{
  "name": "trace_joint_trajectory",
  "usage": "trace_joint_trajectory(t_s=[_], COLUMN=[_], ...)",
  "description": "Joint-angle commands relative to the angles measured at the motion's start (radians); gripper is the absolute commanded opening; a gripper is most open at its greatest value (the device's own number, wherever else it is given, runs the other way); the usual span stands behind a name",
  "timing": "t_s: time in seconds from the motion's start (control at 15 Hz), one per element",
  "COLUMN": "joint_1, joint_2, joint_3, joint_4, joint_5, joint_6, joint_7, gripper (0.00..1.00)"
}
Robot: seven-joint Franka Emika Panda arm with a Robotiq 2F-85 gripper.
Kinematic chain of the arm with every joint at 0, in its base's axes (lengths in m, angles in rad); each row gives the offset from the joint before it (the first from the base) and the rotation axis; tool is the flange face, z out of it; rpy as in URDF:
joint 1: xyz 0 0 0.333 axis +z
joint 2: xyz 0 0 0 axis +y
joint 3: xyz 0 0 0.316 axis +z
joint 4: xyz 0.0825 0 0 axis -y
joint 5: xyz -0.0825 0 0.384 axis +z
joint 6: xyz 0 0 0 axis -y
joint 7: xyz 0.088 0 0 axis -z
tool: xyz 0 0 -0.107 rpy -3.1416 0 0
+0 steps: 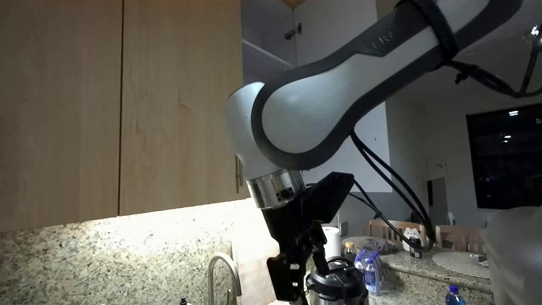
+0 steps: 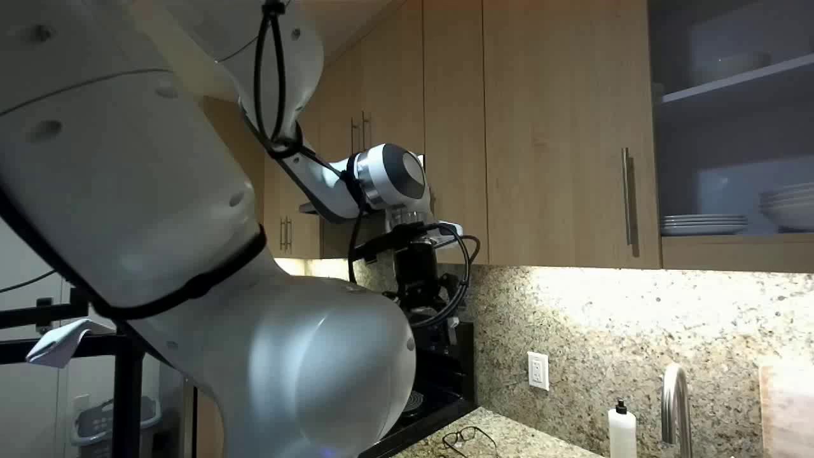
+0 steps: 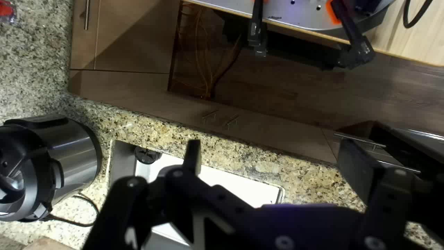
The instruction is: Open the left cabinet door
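Above the pincer [image 3: 272,156] stands the shut cabinet door [image 2: 566,133]; the fingers [image 3: 357,168] hang wide, empty, probably to fit around its handle [image 2: 627,197]

"Can you see the whole left cabinet door [image 2: 566,137]?"
"No, its top is cut off in both exterior views."
"And the sink [image 3: 242,185]?"
"Partly behind the tool [image 3: 275,161] in the wrist view, where the cooker [image 3: 52,168] runs off the left edge."

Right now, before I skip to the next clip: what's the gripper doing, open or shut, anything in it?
Gripper: open, jaws wide apart in the wrist view, holding nothing.
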Motion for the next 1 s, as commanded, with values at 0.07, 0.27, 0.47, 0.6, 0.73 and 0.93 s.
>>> trace_joint_trajectory(t_s=[0.07,0.27,0.47,0.6,0.73,0.93], joint_1=[0.022,0.022,0.022,0.023,0.027,0.029], joint_2=[0.006,0.006,0.006,-0.010,-0.040,-0.069], joint_3=[-0.021,-0.021,-0.021,-0.029,-0.037,-0.051], joint_4=[0.002,0.002,0.002,-0.006,-0.015,-0.015], joint_5=[-0.012,-0.012,-0.012,-0.003,-0.013,-0.032], joint_6=[-0.003,-0.003,-0.003,0.002,0.000,-0.011], joint_7=[0.012,0.012,0.012,0.021,0.012,-0.007], gripper=[1.00,1.00,1.00,1.00,1.00,1.00])
